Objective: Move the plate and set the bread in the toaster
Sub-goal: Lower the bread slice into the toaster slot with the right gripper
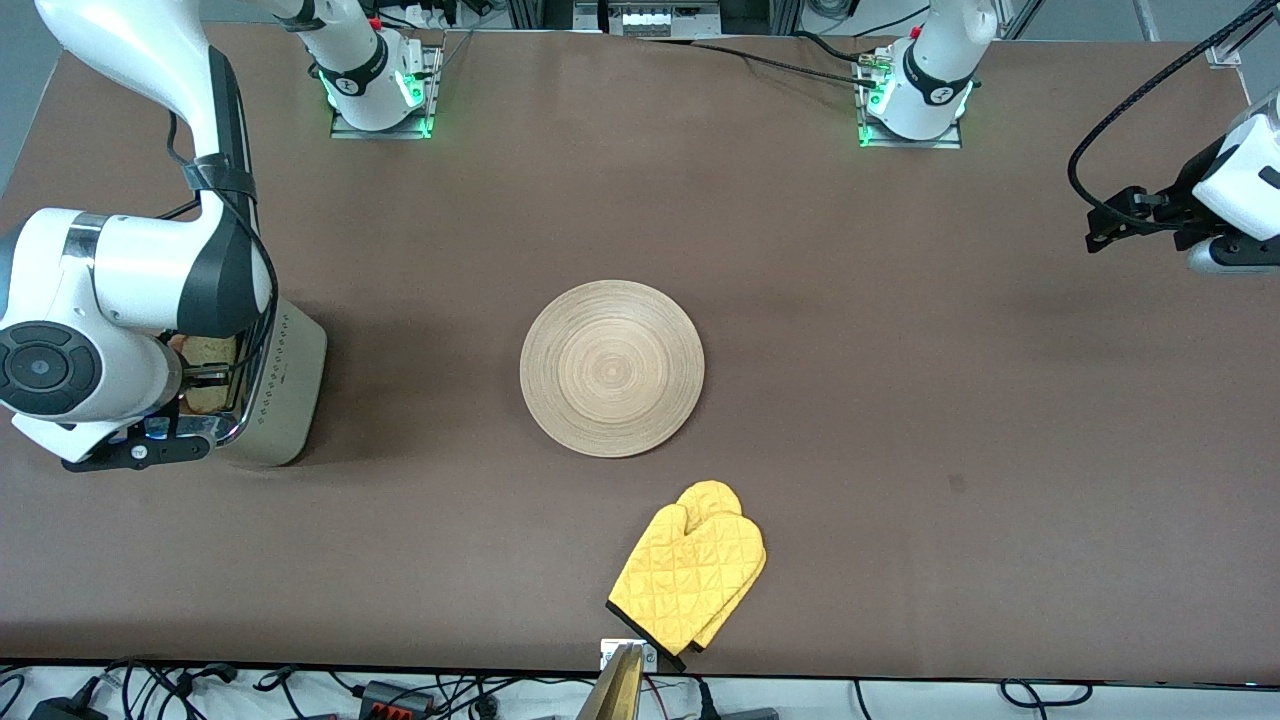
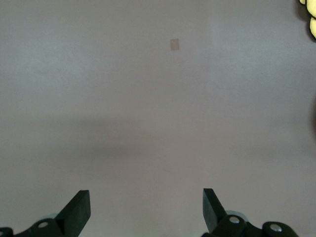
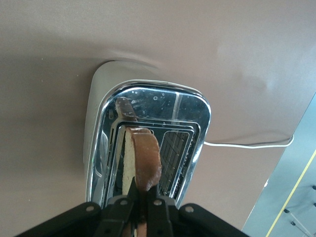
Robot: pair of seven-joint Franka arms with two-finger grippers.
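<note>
Over the toaster: right gripper (image 3: 140,197) clamped on the bread (image 3: 143,158), slice upright above a slot
Toaster (image 1: 285,385): at the right arm's end of the table (image 1: 900,350)
Plate (image 1: 612,368): flat at mid-table, bare
Yellow oven mitt (image 1: 690,575): nearer the front camera than the plate
Left gripper (image 2: 146,210): fingers apart, waiting over bare table at the left arm's end
</note>
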